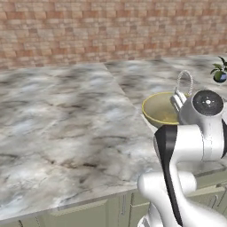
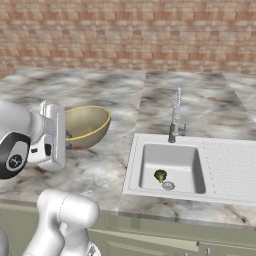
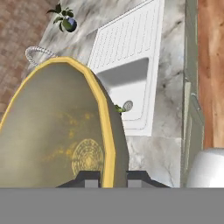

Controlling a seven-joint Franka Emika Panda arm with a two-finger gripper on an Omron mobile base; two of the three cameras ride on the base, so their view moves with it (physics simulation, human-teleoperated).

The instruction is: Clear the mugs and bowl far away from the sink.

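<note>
Bowl, wide and yellowish-tan with olive-yellow inside, tilted in the air above the marble table, left of the sink and apart from it, rim lifted on the near side. Held at the rim by the hand: in the hand view one dark fingertip inside the bowl and the other outside, yellow rim clamped between them, so closed in a grip on the bowl. In the left base view, bowl partly hidden behind the white arm, near the seam of two table slabs. White sink set into the table, with one basin, ribbed drainboard on the right and chrome spring-neck faucet at the far edge. Small green thing lying in the basin beside the drain. Little potted plant standing on the table far to the right. Brick wall behind all. Pale cabinet fronts under the table.
</note>
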